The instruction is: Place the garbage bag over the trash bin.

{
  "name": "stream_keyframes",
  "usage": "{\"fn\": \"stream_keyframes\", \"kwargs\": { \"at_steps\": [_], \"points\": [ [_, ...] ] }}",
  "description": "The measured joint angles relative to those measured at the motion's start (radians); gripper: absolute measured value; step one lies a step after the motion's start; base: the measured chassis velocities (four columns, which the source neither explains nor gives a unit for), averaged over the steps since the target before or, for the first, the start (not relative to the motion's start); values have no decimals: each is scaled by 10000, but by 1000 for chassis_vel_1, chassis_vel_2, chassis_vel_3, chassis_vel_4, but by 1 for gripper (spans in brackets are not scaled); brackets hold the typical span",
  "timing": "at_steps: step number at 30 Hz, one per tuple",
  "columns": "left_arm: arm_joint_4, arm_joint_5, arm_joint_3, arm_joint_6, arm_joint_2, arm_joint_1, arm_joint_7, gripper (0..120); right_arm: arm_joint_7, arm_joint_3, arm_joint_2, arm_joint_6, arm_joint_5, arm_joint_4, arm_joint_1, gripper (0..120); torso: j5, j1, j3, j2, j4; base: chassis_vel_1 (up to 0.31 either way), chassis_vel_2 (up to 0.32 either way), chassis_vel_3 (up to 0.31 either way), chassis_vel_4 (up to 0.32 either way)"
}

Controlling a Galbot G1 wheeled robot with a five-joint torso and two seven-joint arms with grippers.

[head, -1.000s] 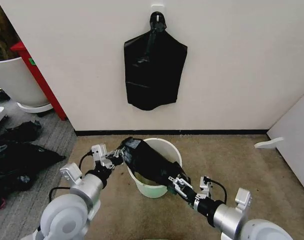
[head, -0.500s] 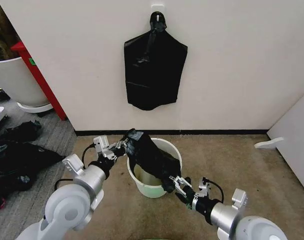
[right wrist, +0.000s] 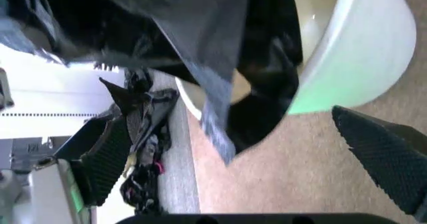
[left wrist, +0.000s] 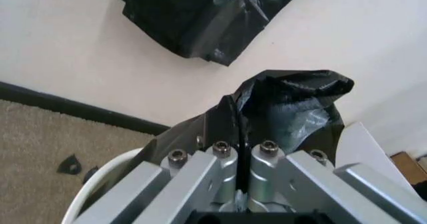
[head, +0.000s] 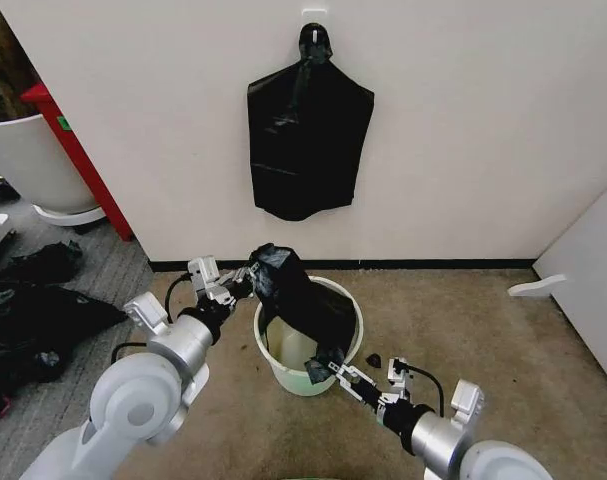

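Evenly and brightly lit from above, with only soft shadows on the wall (head: 463, 120) beneath the hanging black bag (head: 305, 140). Dull sheen on the garbage bag (left wrist: 293, 108). Blurred and smeared near the bin (right wrist: 353, 58) in the right wrist view; close metal parts out of focus.

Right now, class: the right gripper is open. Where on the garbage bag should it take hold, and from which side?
Probably the loose corner of the garbage bag drooping over the trash bin near rim, approached from the robot's side by the right gripper; the left gripper pinches the far edge.
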Motion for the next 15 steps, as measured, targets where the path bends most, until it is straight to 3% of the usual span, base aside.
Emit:
{"fn": "stream_keyframes", "kwargs": {
  "at_steps": [9, 15],
  "points": [
    [7, -33, 4, 57, 24, -87, 6, 0, -552, -193, 47, 40, -715, -276, 196, 99, 1, 0, 0, 0, 0, 0, 0, 0, 0],
    [-17, -35, 3, 67, -16, -47, 6, 0, -576, -287, 68, 53, -822, -270, 173, 79, 1, 0, 0, 0, 0, 0, 0, 0, 0]
  ]
}}
